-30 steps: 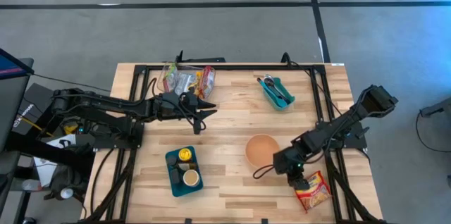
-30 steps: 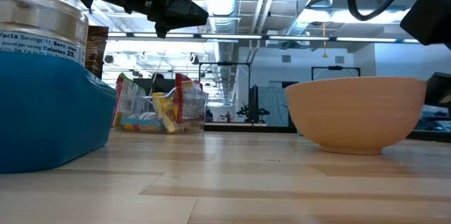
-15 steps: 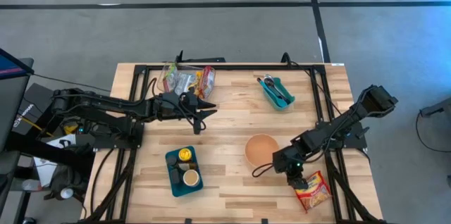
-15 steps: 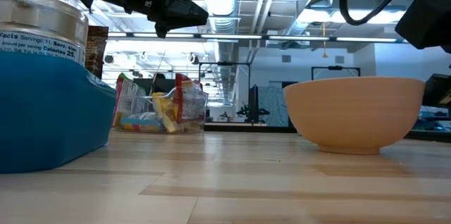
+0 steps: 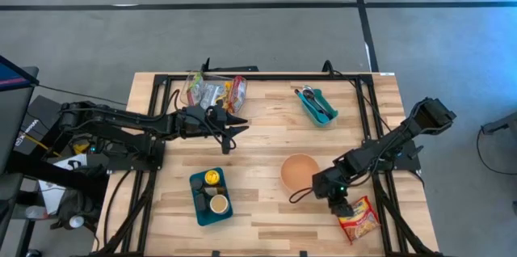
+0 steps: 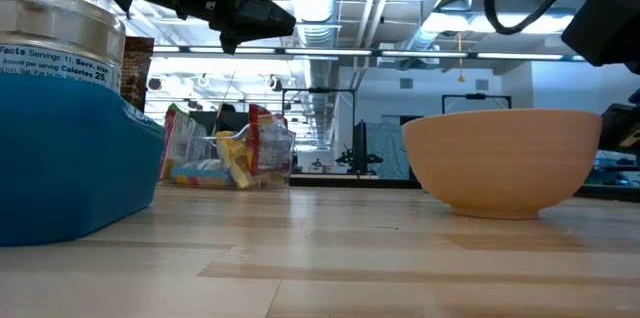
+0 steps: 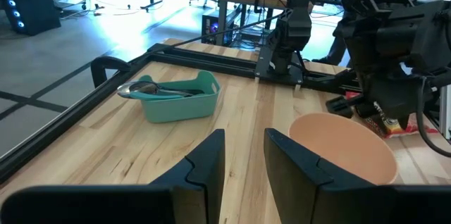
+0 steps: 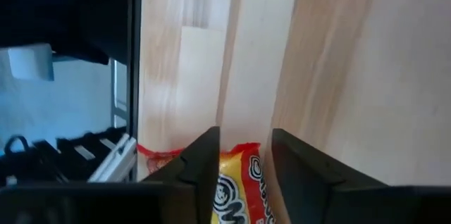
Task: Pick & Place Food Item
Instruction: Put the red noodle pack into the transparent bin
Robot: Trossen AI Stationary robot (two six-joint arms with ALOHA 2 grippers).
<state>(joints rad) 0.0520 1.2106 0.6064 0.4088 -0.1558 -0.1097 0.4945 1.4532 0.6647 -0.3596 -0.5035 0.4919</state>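
A red and yellow noodle packet [image 5: 360, 219] lies flat on the wooden table [image 5: 266, 140] near its front right corner; it also shows in the right wrist view [image 8: 238, 182]. My right gripper [image 5: 345, 208] is open and points down over the packet's end nearest the bowl; I cannot tell whether its fingers [image 8: 204, 157] touch it. A tan bowl [image 5: 300, 172] stands just left of it. My left gripper [image 5: 241, 121] is open and empty, held level above the table at the far left.
A blue tray [image 5: 210, 197] with two cans stands at the front left. A pile of snack bags [image 5: 214, 91] lies at the far left. A teal tray [image 5: 317, 105] with utensils stands at the far right. Black frame rails [image 5: 266, 77] run along the table's edges.
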